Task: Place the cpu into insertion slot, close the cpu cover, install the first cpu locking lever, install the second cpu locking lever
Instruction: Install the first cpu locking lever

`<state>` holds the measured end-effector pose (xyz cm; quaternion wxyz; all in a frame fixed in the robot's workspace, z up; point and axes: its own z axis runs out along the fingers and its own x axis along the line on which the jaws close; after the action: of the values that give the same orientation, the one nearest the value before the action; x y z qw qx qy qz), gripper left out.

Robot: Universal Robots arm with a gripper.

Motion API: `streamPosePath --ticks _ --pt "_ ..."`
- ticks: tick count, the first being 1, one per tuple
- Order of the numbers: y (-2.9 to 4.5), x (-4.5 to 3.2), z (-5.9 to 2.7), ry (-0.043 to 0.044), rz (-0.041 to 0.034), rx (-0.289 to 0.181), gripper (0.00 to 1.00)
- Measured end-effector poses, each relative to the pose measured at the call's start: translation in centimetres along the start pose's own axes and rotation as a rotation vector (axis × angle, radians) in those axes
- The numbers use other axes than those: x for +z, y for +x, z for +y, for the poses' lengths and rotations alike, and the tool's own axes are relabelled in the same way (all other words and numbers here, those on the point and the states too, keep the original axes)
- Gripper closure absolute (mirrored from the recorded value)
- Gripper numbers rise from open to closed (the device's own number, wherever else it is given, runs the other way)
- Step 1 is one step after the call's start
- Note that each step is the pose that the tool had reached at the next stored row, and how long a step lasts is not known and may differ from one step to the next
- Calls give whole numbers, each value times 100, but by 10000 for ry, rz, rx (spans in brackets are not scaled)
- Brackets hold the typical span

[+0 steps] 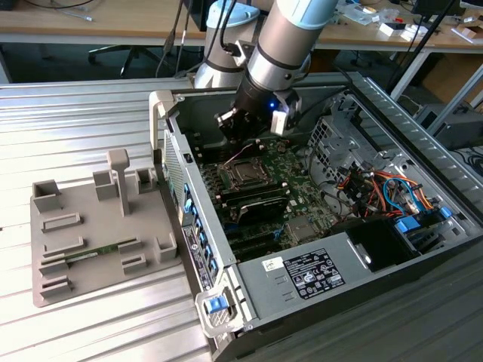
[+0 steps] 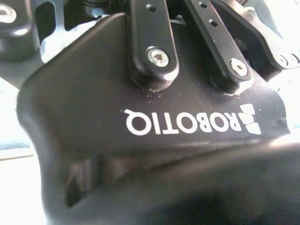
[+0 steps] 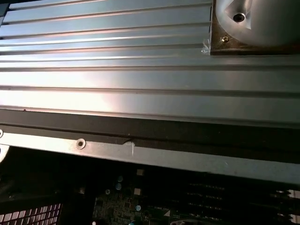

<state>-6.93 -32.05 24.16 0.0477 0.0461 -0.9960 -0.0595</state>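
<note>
Item: gripper (image 1: pixel 240 130), black, on a grey arm angled down into the open computer case (image 1: pixel 392 113). It hangs above the motherboard (image 1: pixel 290 185), just over and behind the insertion slot (image 1: pixel 243 175). Whether its fingers are apart or together cannot be told; the second wrist view gives a close look at its black body (image 2: pixel 154 108) with linkage bars.

Item: insertion slot, square, lying flat on the green board, sides running diagonally in the exterior view. Silver frame around a dark centre; cover position and cpu not discernible.

Item: grey fixture tray (image 1: pixel 98 226) on the ribbed metal table (image 1: pixel 75 121), at the exterior view's left of the case.
</note>
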Motion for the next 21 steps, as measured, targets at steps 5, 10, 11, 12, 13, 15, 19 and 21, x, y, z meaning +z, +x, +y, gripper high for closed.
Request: streamPosePath --ticks 5,10,11,12,13,15,19,21 --pt "-15 95 50 9 13 -108 89" --pt "-42 152 57 42 40 -307 89" --pt "-46 160 56 49 45 -353 89" --pt "-48 166 56 55 51 -400 89" --pt "-51 172 58 60 58 -455 89" --pt "-60 183 64 67 70 -559 89" --pt "-90 213 81 86 95 -765 89" --pt "-112 229 86 97 107 -847 89"
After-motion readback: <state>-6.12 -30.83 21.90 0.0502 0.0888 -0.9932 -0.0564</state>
